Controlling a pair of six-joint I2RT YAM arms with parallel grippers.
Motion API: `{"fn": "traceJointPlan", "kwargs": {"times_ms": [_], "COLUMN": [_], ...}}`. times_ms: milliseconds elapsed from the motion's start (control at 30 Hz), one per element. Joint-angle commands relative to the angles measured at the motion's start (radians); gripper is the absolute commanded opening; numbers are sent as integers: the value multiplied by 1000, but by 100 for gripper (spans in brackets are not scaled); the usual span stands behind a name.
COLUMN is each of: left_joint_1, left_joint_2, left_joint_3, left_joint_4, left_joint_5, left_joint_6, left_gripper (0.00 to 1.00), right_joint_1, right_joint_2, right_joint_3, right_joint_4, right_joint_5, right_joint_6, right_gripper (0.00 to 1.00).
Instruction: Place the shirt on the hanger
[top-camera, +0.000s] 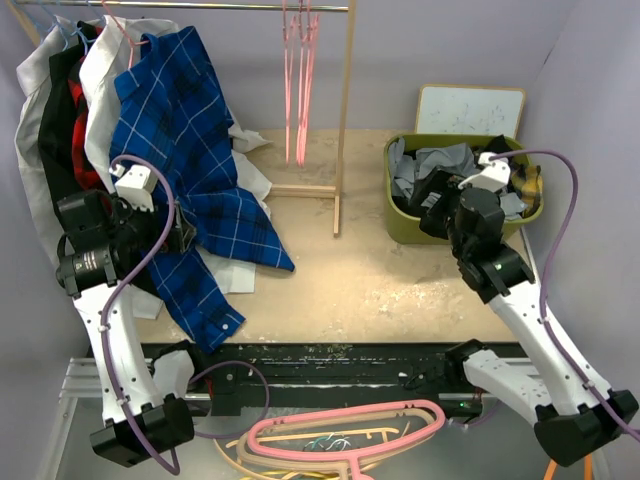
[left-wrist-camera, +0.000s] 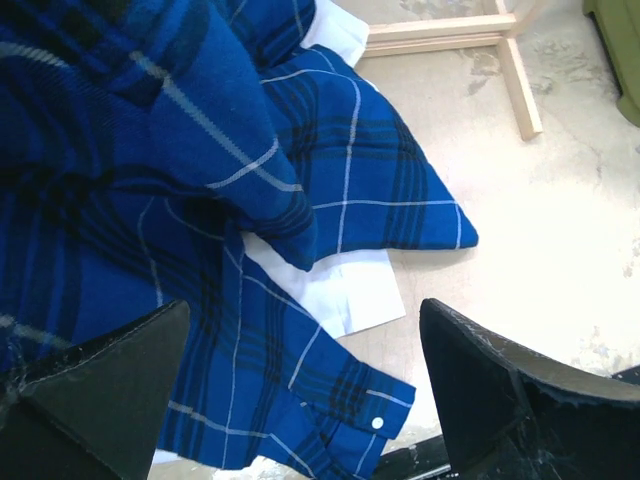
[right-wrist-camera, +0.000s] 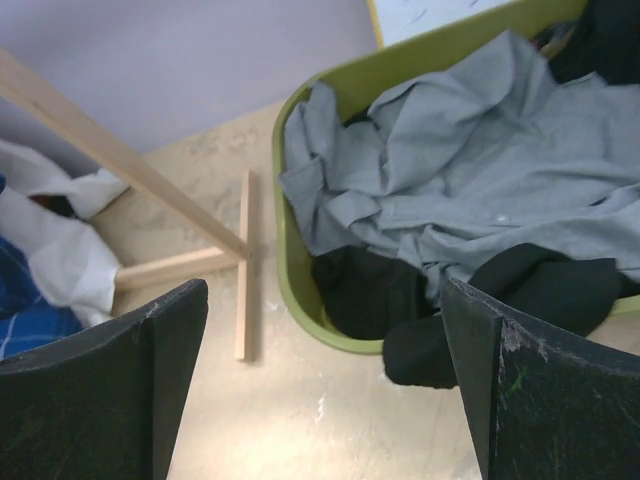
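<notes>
The right pincer (right-wrist-camera: 325, 300) gapes wide with nothing between its fingers, poised above the near corner of an olive-green bin (right-wrist-camera: 290, 270). The shirt (right-wrist-camera: 480, 170) lies crumpled in that bin, its grey cloth heaped over a black garment (right-wrist-camera: 420, 345) that spills across the rim. The left pincer (left-wrist-camera: 305, 330) is likewise spread wide and holds nothing. It hangs over the blue checked shirt (left-wrist-camera: 150, 150), whose cuff and hem drape down onto the worktop (left-wrist-camera: 560, 230) with a white cloth (left-wrist-camera: 350, 290) showing beneath.

The worktop is a pale, sandy sheet, scuffed and blotched with white. On it stands a light wooden rack (top-camera: 345, 110) with a metal rail across the top. The hanger (top-camera: 298, 80) dangles from that rail among a few thin pink ones like it, well apart from the bin. Garments crowd the rail's left end. A small whiteboard (top-camera: 470, 108) leans behind the bin. Plain lilac walls (top-camera: 450, 40) close in the back and sides. Thick pink and cream hangers (top-camera: 350, 430) lie below the near edge, between the arm bases.
</notes>
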Motion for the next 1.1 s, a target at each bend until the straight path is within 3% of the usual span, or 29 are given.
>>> {"fn": "traceJointPlan", "kwargs": {"times_ms": [0, 267, 500, 700, 933, 1067], "left_joint_1": [27, 60, 28, -112, -116, -142], "left_joint_2": [-22, 37, 196, 301, 316, 321], "left_joint_3": [21, 61, 116, 228, 283, 265], "left_joint_4": [30, -7, -41, -69, -102, -99], "left_joint_5": [-51, 101, -19, -183, -33, -28], "left_joint_6": [12, 36, 36, 40, 38, 42], "left_gripper": [99, 99, 99, 99, 99, 99], "right_joint_1": [-7, -5, -4, -50, -176, -209], "right_joint_2": [29, 45, 48, 228, 492, 615], "right_joint_3": [101, 96, 33, 196, 393, 431], "right_joint_4": [-27, -20, 53, -46, -165, -19], "right_joint_5": [-113, 39, 105, 24, 92, 41], "right_joint_6": [54, 57, 160, 112, 153, 112], "right_gripper": [100, 100, 100, 100, 98, 98]}}
